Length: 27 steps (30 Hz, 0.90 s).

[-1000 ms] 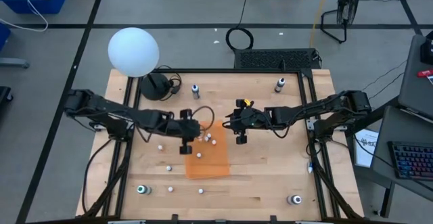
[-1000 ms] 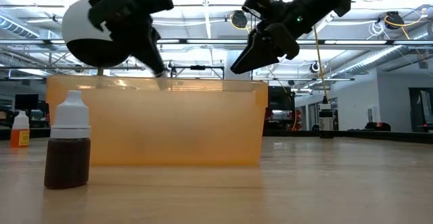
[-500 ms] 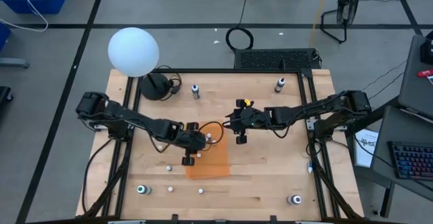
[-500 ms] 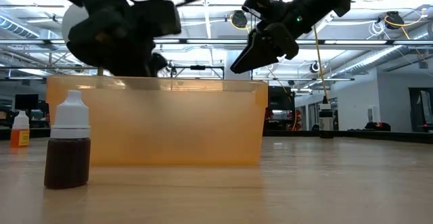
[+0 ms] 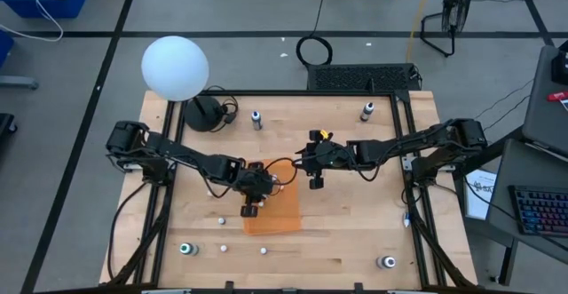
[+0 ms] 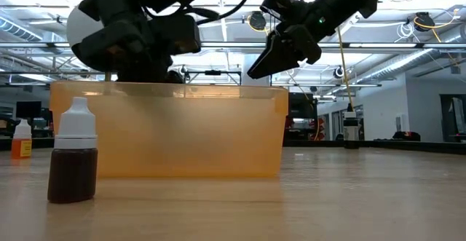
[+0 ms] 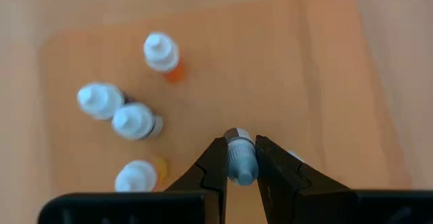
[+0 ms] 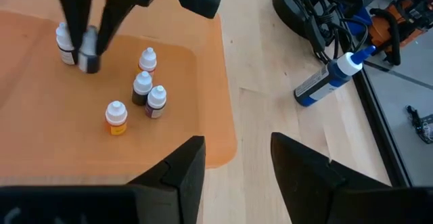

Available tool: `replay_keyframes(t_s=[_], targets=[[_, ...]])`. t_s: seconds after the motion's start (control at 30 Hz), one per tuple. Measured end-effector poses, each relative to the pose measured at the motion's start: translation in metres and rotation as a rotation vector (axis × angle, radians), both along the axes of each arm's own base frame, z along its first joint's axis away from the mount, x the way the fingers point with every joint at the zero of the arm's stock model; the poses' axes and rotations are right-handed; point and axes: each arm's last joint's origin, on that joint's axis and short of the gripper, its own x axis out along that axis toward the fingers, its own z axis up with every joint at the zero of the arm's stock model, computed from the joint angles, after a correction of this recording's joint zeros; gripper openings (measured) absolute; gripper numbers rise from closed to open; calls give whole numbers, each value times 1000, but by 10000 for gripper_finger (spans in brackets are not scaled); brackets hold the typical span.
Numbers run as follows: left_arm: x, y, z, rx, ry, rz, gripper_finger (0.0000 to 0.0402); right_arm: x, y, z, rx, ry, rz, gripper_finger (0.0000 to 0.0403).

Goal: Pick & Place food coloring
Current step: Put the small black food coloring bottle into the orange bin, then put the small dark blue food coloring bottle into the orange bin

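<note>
Left gripper [image 7: 241,164] pinches one food coloring bottle [image 7: 240,160] between its fingers, held cap-up over the orange tray [image 7: 325,68], judged so it can be set down upright on the bare part of the tray floor; five bottles already stand inside the tray [image 8: 196,102]: an orange-bodied one [image 7: 162,53], two dark ones close together [image 7: 135,121], a yellow-bodied one, and another dark one nearest the gripper; these lie just beside the likely drop spot, so a sideways drift could tip them; right gripper [image 8: 233,160] hangs with jaws spread and nothing between them, just beside the tray's edge, apparently waiting; on the table [image 5: 355,232] outside the tray, a brown-bodied bottle [image 6: 73,157] stands upright in front of the tray wall and a small orange one [image 6: 21,139] stands farther off, both judged not yet placed; a white globe [image 5: 175,67] sits at the table's far corner, well apart
</note>
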Motion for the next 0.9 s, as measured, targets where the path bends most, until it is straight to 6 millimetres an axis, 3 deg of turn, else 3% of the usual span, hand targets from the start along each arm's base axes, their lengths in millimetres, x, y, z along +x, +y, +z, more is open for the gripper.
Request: replay_keyframes(t_s=[0.1, 0.27, 0.4, 0.73, 0.9], targets=[[-1, -1, 0, -26, 12, -8, 63, 0, 0, 0, 0, 0, 0, 157], [-1, -1, 0, -37, 12, 5, 139, 0, 0, 0, 0, 0, 0, 156], [0, -1, 0, -37, 7, 4, 177, 0, 0, 0, 0, 0, 0, 156], [1, -1, 5, -9, -43, -53, 190, 0, 0, -1, -1, 7, 0, 157], [-6, 2, 38, -31, -144, -37, 194, -6, 0, 11, -2, -22, -2, 157]])
